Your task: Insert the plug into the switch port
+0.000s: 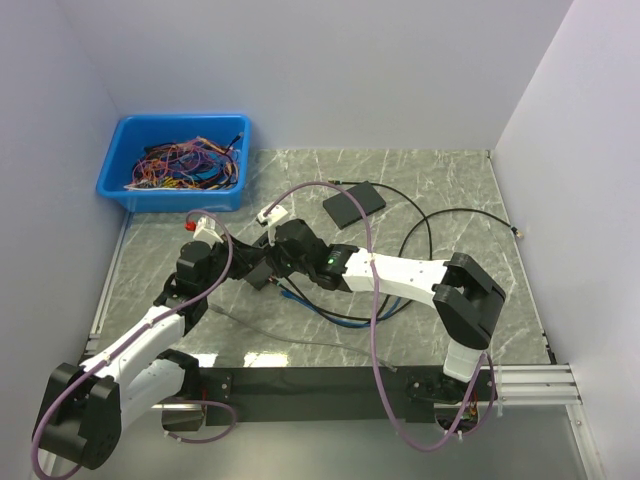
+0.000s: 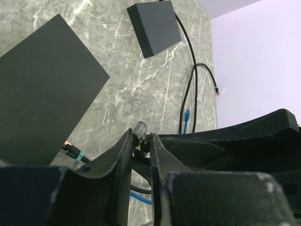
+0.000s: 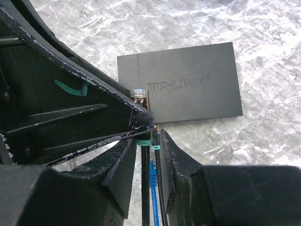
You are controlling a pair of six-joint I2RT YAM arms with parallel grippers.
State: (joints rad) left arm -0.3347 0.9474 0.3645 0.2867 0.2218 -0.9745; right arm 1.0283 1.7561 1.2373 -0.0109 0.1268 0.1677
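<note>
while the left pincer [image 2: 141, 141] is pressed tight on the plug [image 2: 140, 128], the plug sits at its tips, above the counter [image 2: 141, 80]. in the right wrist view it's right at the lower left edge of the switch [image 3: 188, 82]; can't tell if it's in a port. right pincer [image 3: 149, 157] straddles a black cable [image 3: 144, 197] just below its teal collar [image 3: 143, 142]; can't tell if it's pinching or loose. blue cable [image 3: 153, 183] shows in the same gap. second box [image 2: 155, 26], vented, top centre of left wrist view, well apart from the switch. bin [image 1: 170, 197] of wires upper left in top view.
</note>
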